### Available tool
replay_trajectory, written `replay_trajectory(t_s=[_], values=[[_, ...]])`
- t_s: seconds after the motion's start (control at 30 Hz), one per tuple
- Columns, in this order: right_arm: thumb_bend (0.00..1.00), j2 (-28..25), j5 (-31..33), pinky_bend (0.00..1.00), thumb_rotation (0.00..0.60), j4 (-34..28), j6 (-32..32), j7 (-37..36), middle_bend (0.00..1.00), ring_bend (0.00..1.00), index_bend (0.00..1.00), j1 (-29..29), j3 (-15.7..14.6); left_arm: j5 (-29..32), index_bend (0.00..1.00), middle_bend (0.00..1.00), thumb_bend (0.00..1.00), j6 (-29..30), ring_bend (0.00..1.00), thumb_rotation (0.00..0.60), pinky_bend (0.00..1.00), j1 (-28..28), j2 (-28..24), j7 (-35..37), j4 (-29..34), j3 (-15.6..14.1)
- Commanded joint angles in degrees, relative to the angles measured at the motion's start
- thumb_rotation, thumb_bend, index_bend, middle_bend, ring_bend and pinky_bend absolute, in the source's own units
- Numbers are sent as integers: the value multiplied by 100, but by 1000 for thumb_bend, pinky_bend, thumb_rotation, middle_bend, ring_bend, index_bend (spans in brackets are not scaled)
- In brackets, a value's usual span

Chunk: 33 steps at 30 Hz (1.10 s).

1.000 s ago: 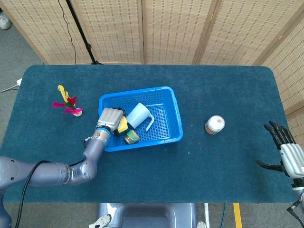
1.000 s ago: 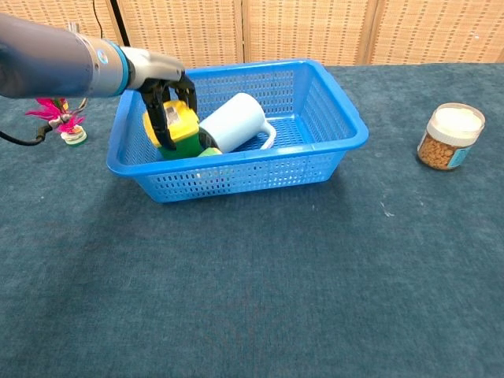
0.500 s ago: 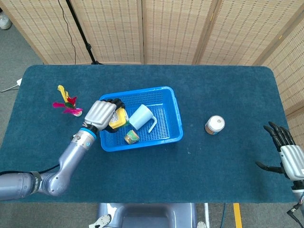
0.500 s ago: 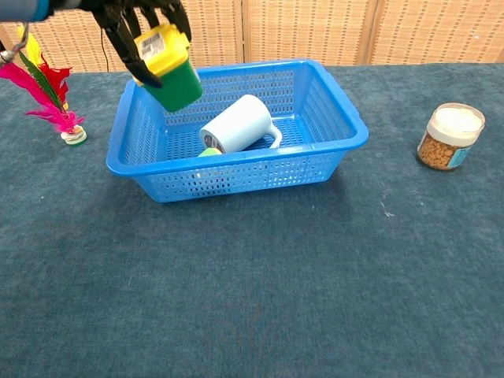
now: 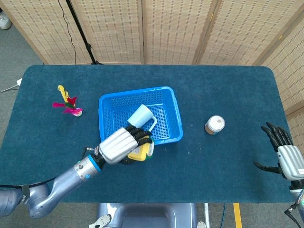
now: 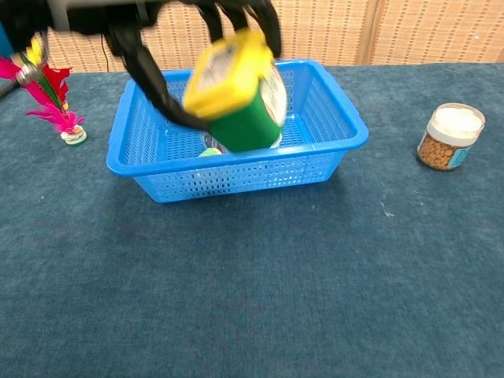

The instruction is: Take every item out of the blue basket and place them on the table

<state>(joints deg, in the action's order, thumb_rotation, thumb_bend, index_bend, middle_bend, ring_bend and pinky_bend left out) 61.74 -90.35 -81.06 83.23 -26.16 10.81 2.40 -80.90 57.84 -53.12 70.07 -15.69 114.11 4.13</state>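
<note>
your left hand (image 5: 124,145) grips the green yellow-lidded tub (image 6: 236,94) above the blue plastic basket (image 5: 172,102), right hand (image 5: 285,154) spread idle; next lower it onto bare table

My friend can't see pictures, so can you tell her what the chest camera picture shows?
The left robot hand holds a green container with a yellow lid up in front of a blue basket on a dark blue table. A lidded jar stands to the right and a feather shuttlecock to the left.
</note>
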Motion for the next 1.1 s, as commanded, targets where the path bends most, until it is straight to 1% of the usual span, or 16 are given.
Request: replay_trajectory(t_s=[0.03, 0.2, 0.37, 0.43, 0.47, 0.5, 0.53, 0.57, 0.6, 0.67, 0.87, 0.97, 1.1], values=[[0, 3, 16, 0, 600, 5, -16, -7, 0, 0, 0, 3, 8, -641, 376, 375, 319, -79, 430, 600, 420, 138, 529, -219, -294, -339], [0, 17, -13, 0, 600, -8, -30, 27, 0, 0, 0, 10, 1, -652, 378, 378, 319, -435, 420, 600, 420, 69, 1065, -736, -735, -480], [0, 19, 6, 0, 600, -7, -63, 23, 0, 0, 0, 14, 6, -481, 374, 380, 318, -707, 415, 600, 420, 62, 1602, -1144, -1192, -561], [0, 16, 17, 0, 600, -1, -61, 14, 0, 0, 0, 9, 13, -370, 316, 320, 299, -771, 342, 600, 364, 75, 1743, -1261, -1336, -564], [0, 14, 26, 0, 600, 2, -63, 9, 0, 0, 0, 7, 17, -302, 229, 221, 266, -811, 236, 600, 274, 78, 1808, -1320, -1400, -559], [0, 13, 33, 0, 600, 7, -66, 3, 0, 0, 0, 6, 20, -233, 125, 111, 216, -869, 120, 600, 157, 74, 1855, -1381, -1457, -564], [0, 12, 39, 0, 600, 12, -71, -2, 0, 0, 0, 6, 23, -120, 66, 52, 181, -970, 58, 600, 89, 60, 1875, -1448, -1485, -571], [0, 13, 41, 0, 600, 16, -77, -3, 0, 0, 0, 7, 24, -26, 13, 5, 133, -1039, 7, 600, 25, 48, 1867, -1480, -1465, -564], [0, 13, 46, 0, 600, 20, -83, -6, 0, 0, 0, 7, 26, 55, 0, 0, 95, -1069, 0, 600, 1, 42, 1851, -1497, -1428, -536], [0, 14, 50, 0, 600, 23, -93, -15, 0, 0, 0, 10, 29, 129, 0, 0, 64, -1042, 0, 600, 0, 45, 1793, -1503, -1323, -465], [0, 17, 53, 0, 600, 21, -103, -14, 0, 0, 0, 12, 33, 133, 0, 0, 52, -781, 0, 600, 0, 122, 1476, -1262, -963, -249], [0, 17, 44, 0, 600, 3, -99, -1, 0, 0, 0, 9, 31, 172, 0, 0, 52, -618, 0, 600, 0, 188, 1098, -986, -673, -74], [0, 16, 32, 0, 600, -14, -87, 22, 0, 0, 0, 2, 28, 157, 0, 0, 52, -304, 0, 600, 0, 288, 729, -528, -555, 235]])
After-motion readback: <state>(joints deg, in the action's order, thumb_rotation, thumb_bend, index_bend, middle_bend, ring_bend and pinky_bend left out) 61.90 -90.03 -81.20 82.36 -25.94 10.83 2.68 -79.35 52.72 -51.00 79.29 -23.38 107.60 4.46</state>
